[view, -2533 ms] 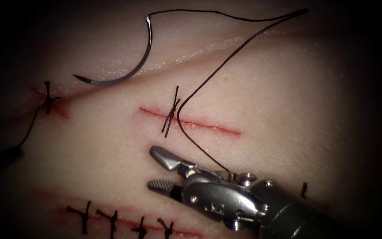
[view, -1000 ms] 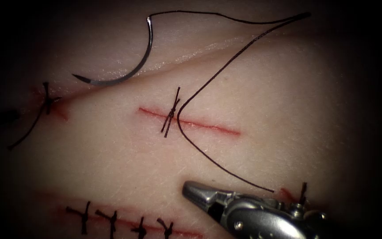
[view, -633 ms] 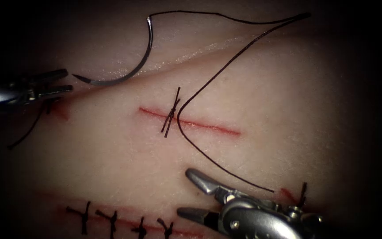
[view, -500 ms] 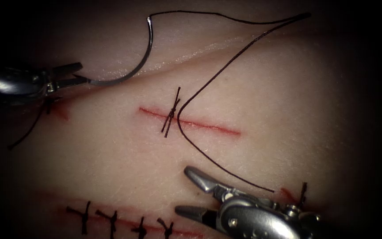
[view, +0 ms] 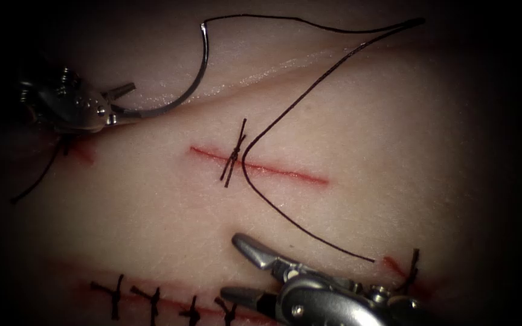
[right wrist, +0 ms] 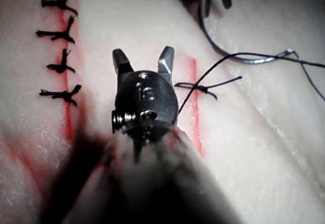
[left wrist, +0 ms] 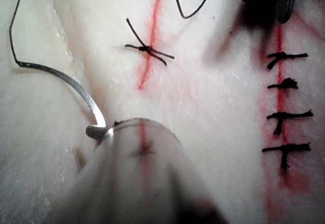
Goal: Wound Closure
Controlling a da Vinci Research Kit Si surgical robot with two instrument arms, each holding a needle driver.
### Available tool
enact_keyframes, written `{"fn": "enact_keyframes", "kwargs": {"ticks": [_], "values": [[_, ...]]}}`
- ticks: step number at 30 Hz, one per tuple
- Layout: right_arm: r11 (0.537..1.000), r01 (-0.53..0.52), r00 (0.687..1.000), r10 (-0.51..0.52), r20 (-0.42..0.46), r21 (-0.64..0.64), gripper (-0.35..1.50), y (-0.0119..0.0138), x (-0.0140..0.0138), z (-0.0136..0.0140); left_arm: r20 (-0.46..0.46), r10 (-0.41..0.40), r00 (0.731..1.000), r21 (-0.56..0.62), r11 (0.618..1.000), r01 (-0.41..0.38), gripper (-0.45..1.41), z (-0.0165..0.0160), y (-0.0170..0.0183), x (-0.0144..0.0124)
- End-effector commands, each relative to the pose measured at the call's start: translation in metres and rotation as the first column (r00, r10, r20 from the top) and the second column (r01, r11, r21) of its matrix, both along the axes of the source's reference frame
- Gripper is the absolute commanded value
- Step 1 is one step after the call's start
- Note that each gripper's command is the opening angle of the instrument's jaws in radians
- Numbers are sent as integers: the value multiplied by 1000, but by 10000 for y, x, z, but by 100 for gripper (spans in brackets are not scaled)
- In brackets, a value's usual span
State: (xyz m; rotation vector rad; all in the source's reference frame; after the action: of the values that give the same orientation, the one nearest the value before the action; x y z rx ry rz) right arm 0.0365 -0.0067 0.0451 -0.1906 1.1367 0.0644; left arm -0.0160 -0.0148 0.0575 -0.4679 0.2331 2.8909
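Endoscope view: at upper left the left tool [view: 118, 104] has its jaws spread around the tip of the needle [view: 179, 96] lying flat on the tissue [view: 394, 151], the right tool [view: 243, 268] gapes empty at bottom; closing so near the tip could let the needle pivot or slip

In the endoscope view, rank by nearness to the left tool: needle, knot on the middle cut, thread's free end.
From the left tool:
1. Needle, its tip end at the jaws, lying on the tissue.
2. Knot, on the middle cut.
3. Thread's free end, lower right.
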Motion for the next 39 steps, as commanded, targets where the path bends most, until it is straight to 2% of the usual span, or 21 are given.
{"fn": "enact_keyframes", "kwargs": {"ticks": [1, 11, 19, 25, 28, 30, 31, 33, 35, 39], "values": [[1000, 3, 1000, -3, -3, 1, 102, -3, 8, 4, -11, 9, 1000, 7, 1000, -9, 42, 8, -9, -1], [1000, 5, 1000, -5, -9, 8, 100, -4, 7, 0, -97, 53, 994, 21, 998, -51, 44, 36, -12, 3], [1000, 6, 1000, -6, -13, 13, 98, -6, 7, -3, -123, 61, 991, 31, 998, -57, 42, 58, -5, 5], [1000, 6, 1000, -6, -13, 14, 98, -5, 7, -4, -135, 94, 986, 61, 994, -86, 42, 76, -17, 9], [1000, 5, 1000, -5, -13, 15, 96, -4, 7, -4, -127, 95, 987, 71, 994, -86, 29, 78, -25, 9], [1000, 5, 1000, -5, -13, 15, 96, -4, 7, -3, -132, 89, 987, 74, 994, -80, 7, 74, -25, 9], [1000, 5, 1000, -5, -13, 15, 95, -4, 7, -3, -132, 82, 988, 74, 995, -73, -20, 70, -24, 8], [1000, 3, 1000, -3, -14, 21, 95, -4, 7, -3, -130, 79, 988, 67, 995, -71, -23, 68, -23, 8], [1000, 0, 1000, 1, -17, 32, 93, -4, 8, -3, -122, 44, 992, 64, 997, -36, -43, 63, -21, 8], [994, -45, 998, 49, -32, 97, 90, -3, 18, -1, -88, -35, 995, 32, 999, 38, -45, 49, -16, 3]]}}
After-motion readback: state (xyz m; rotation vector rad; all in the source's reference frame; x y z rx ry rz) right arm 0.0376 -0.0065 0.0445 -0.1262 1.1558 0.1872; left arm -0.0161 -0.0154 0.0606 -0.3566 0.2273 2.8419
